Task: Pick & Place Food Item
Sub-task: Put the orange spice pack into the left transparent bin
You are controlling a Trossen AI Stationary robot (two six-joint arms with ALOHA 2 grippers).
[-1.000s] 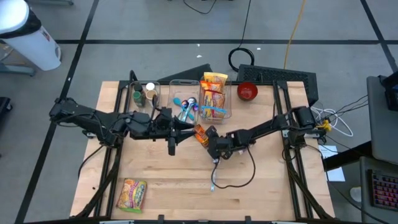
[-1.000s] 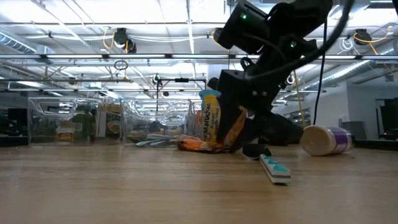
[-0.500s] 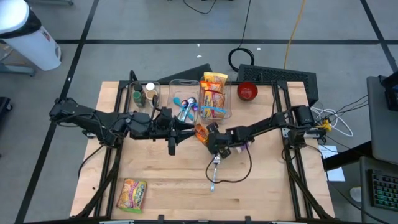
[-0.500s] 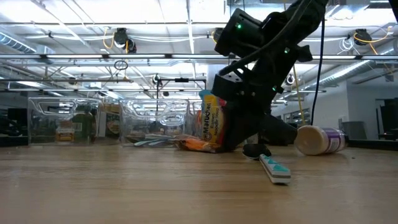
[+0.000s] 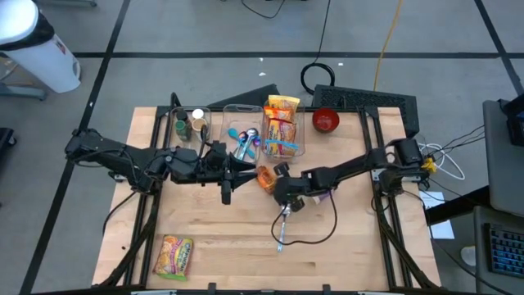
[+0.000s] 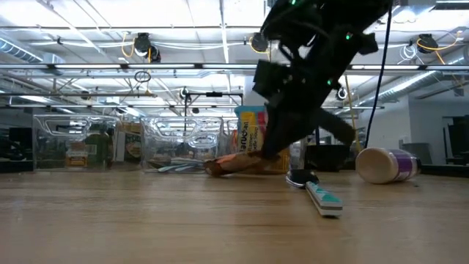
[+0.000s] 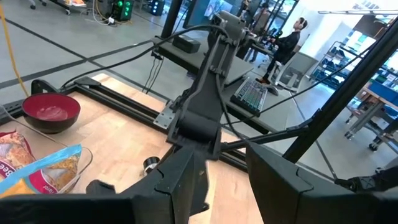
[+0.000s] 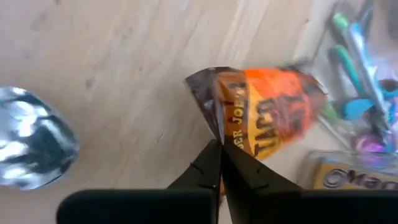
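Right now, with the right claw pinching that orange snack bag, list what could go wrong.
1. The right claw is shut only on a crimped corner of the orange snack bag; it may slip or tear when lifted.
2. The bag lies right next to the clear bin of spoons; a swing could knock the bin's wall.
3. The left claw hovers high above the bag; the two arms might collide.

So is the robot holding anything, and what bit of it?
Yes. The right gripper pinches the orange snack packet by its crimped end edge. The left gripper holds nothing.
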